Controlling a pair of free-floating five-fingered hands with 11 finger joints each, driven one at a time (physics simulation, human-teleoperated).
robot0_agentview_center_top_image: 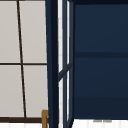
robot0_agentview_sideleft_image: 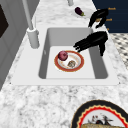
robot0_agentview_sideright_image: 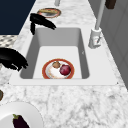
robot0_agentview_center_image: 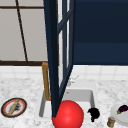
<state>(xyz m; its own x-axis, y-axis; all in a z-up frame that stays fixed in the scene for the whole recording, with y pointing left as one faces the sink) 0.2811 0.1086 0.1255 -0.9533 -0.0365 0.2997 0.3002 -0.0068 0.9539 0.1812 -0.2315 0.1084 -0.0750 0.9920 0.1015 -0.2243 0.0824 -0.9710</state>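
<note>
One sink holds one red-rimmed plate carrying one red fruit and one brownish lump. Two hands: the left hand, fingers straight and empty, hovers at the plate's 2 o'clock; the right hand, loosely curled and empty, hangs near one eggplant. In the front view a cabinet door and red ball cover the basin.

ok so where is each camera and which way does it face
front view: before the sink, facing the wall; right hand shows.
left side view: left of the sink, looking along it; left hand near, right hand beyond.
right side view: opposite end, looking back; both hands.
upper view: faces the cabinet door above.
Both side views share the plate in the sink.
</note>
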